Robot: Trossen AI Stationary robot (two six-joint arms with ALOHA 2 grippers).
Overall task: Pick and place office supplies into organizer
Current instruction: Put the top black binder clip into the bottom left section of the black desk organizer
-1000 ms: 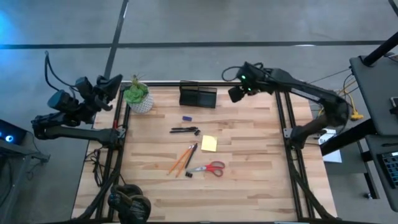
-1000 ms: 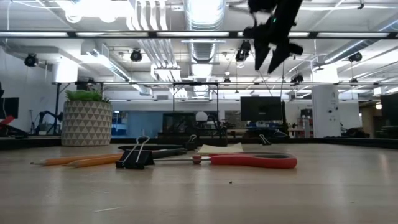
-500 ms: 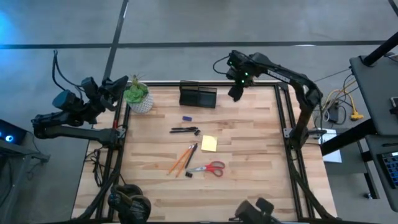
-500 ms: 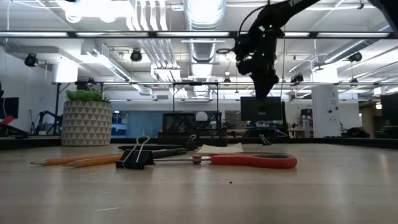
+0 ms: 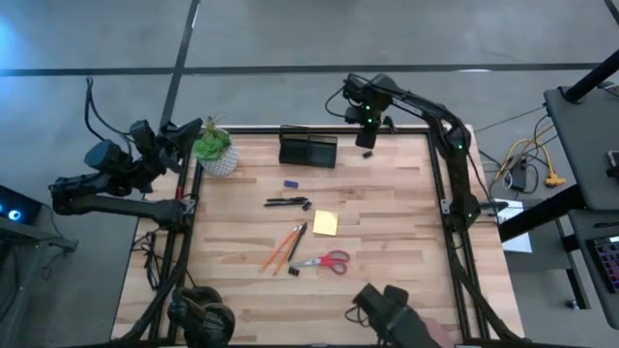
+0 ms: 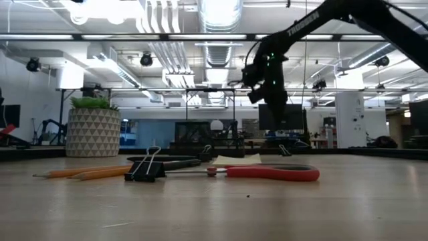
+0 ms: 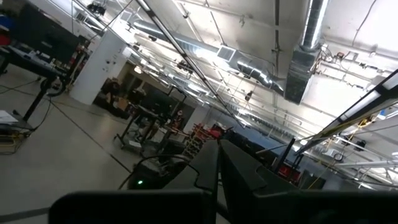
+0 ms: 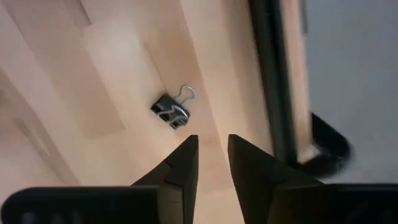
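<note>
From above, my right gripper (image 5: 367,152) hangs at the table's (image 5: 387,251) far right corner, beside the organizer (image 5: 308,150) at the far edge; supplies lie mid-table. My left gripper (image 5: 189,130) waits off the left edge; it is closed.

At table height, the scissors (image 6: 267,173) lie untouched.

My right wrist camera shows narrowly parted, empty fingers above a binder clip (image 8: 171,111). I should centre over it, widen, then descend.

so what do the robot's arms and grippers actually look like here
Both arms are dark, slim and jointed. The right arm carries white TROSSEN lettering, and a green light glows near the right gripper. Its fingers are black, tapered wedges. The left gripper is likewise black, with cables looping behind.
</note>
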